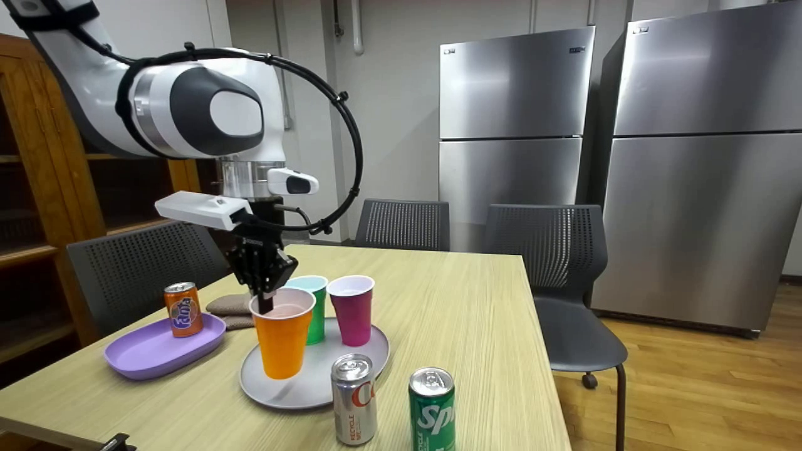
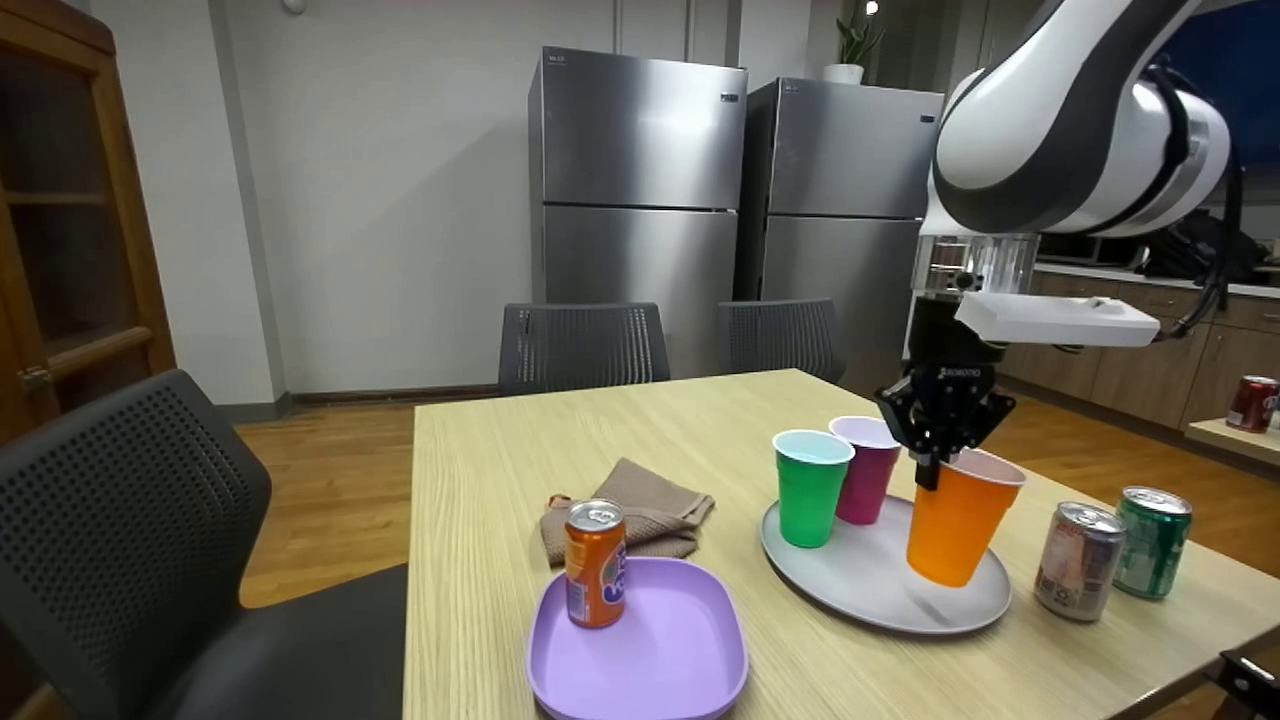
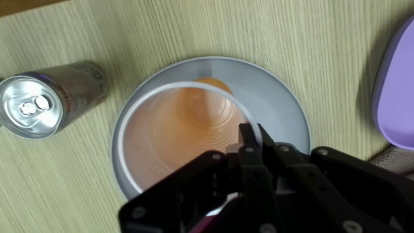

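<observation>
- The gripper [image 3: 255,132] points down above the table [image 1: 451,313], its fingers pinched together with only a thin cup wall between them, one inside the rim and one outside.
- What they have hold of is the orange cup [image 1: 283,344], tilted a little, over the gray plate [image 2: 870,570]; from here I can't tell whether its base touches the plate.
- On that plate stand two more cups, both upright: the green cup [image 2: 812,500] and the magenta cup [image 1: 352,319], close together on its far side in both exterior views.
- In an exterior view the silver can [image 1: 354,401] stands on the table just beside the plate's near right edge, with the Sprite can [image 1: 432,413] near it, further right.
- Left of the plate in both exterior views lies the purple tray [image 2: 660,650], with the Fanta can [image 2: 596,570] upright in its far part.
- The brown cloth [image 2: 650,495], rumpled and folded, lies on the table just beyond that tray.
- Dark chairs [image 2: 585,345] are set around the table, two steel refrigerators [image 1: 514,94] stand further back, and a wooden cabinet [image 2: 125,200] is at the far left.
</observation>
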{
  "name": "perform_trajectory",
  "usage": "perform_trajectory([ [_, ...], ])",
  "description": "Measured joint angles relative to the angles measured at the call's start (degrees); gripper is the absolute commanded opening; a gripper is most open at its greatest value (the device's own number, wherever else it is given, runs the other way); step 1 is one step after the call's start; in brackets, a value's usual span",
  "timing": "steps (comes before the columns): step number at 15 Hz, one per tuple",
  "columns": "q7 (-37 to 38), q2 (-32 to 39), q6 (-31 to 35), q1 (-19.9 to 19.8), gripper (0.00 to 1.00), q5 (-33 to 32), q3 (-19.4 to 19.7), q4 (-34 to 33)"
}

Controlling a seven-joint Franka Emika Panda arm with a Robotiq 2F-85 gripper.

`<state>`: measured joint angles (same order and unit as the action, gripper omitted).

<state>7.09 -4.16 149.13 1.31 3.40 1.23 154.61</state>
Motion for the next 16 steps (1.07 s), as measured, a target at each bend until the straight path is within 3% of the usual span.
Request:
perform_trajectory([
  [16,-2.27,4.77,4.80,1.82,0.01,-1.66,-2.62,0.09],
])
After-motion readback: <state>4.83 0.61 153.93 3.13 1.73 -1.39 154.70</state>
